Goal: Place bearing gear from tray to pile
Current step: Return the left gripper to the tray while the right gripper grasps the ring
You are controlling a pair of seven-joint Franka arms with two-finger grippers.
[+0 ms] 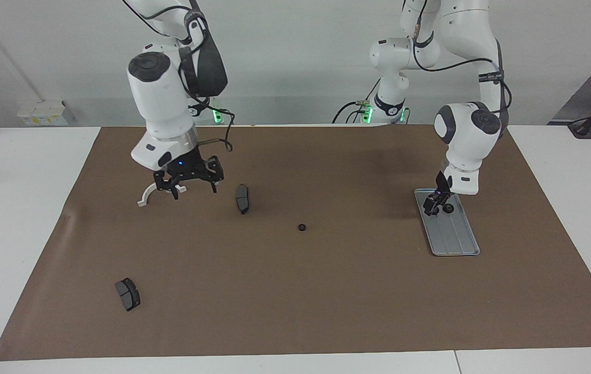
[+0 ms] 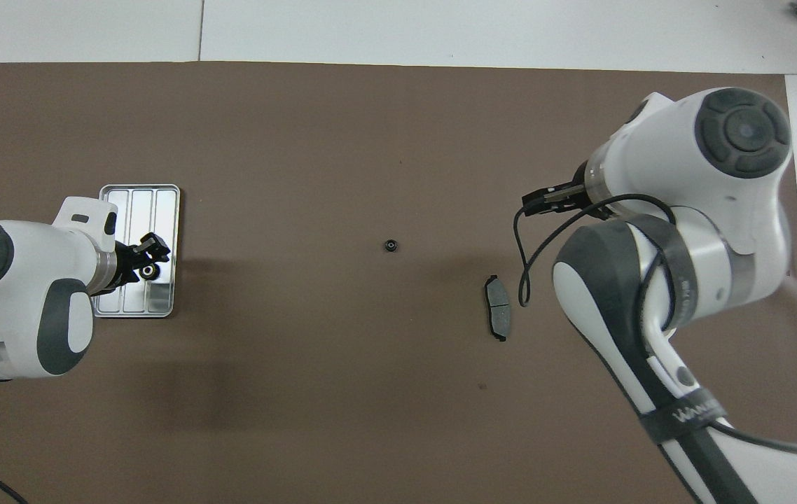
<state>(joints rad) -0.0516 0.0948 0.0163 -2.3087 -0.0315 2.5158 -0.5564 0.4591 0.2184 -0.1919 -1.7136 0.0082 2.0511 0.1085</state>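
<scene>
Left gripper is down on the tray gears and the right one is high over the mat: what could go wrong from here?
1. The left gripper is low over the tray, closing where two gears sit close together; it may nudge the second or pinch both.
2. The lone gear marking the pile is small and round; a drop from height could roll away.
3. The open right gripper hangs high above the mat, clear of the white bracket.

White bracket [image 1: 146,196] partly hidden

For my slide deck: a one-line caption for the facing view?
Left gripper down on a gear in the tray; right gripper high above the mat.
</scene>
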